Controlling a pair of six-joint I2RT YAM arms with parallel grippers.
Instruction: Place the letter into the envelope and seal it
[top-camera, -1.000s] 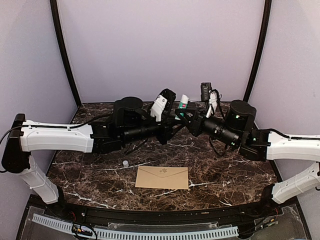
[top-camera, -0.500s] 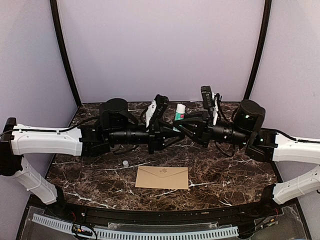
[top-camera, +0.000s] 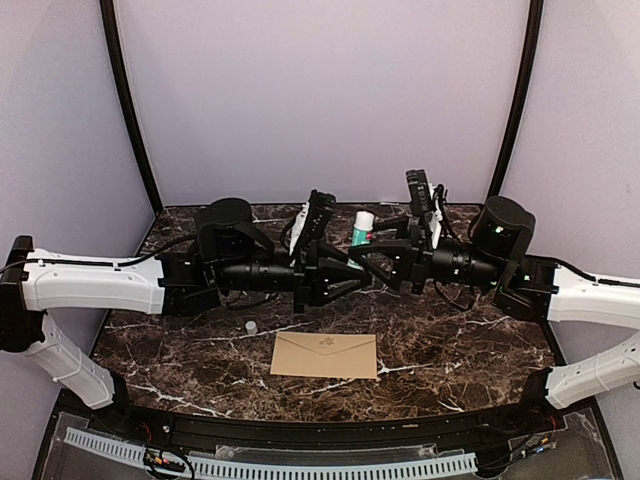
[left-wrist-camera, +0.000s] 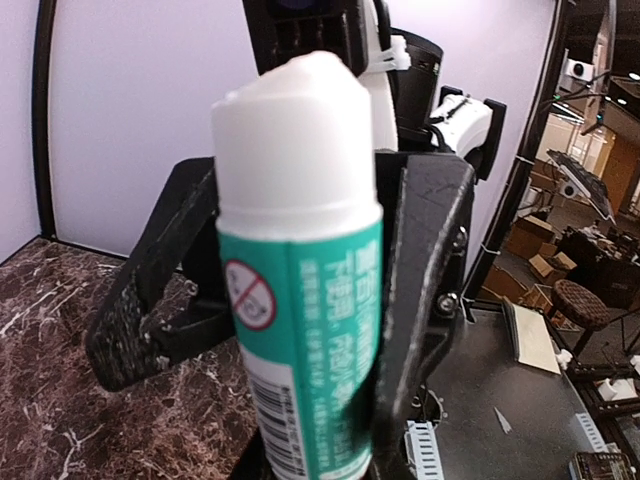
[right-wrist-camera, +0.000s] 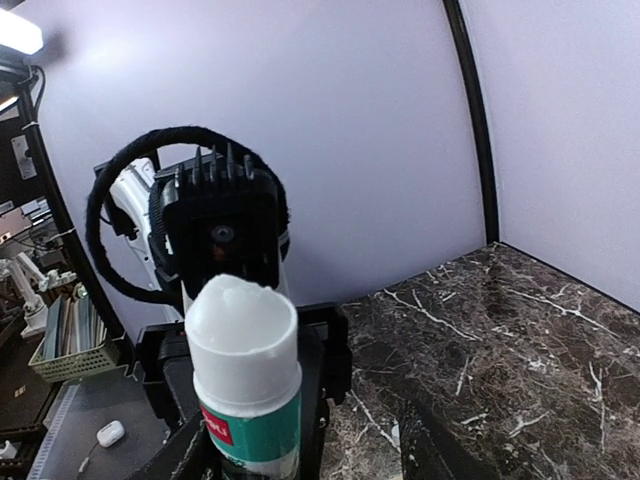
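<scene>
Kraft-brown envelope (top-camera: 325, 355) lies crosswise on the bench (top-camera: 460, 365), below and midway between both grippers. Left gripper (left-wrist-camera: 315, 190) clamps the glue stick (left-wrist-camera: 300, 330); right gripper (top-camera: 385, 255) seems spread open around its tip.

A robotics lab: lilac backdrop walls (top-camera: 320, 90) enclose the marble-look surface (top-camera: 450, 355), with cardboard boxes (left-wrist-camera: 538, 250) and a stool (left-wrist-camera: 585, 300) beyond at right.

The worktop (top-camera: 450, 360) is dark brown marble with white veins. The envelope (top-camera: 325, 355) lies flat near its front edge, midway across. A small grey cap (top-camera: 250, 327) sits just beyond the envelope's far left corner.
</scene>
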